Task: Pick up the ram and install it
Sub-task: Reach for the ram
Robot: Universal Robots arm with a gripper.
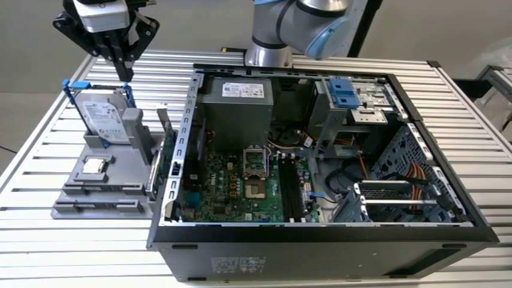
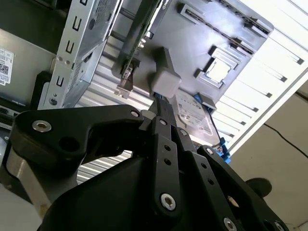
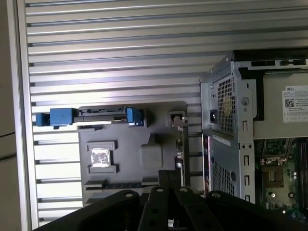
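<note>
Your gripper hangs with jaws seemingly clenched on nothing; the ram stands below and beside them.

Ram: I see one end hidden behind the gripper.
Arm: upper part cut off, exterior view.

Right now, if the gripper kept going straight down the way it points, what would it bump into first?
The gripper would probably hit the grey holder first, near its raised block between the hard drive and the ram. Depth is unclear, so I can't be sure.
</note>
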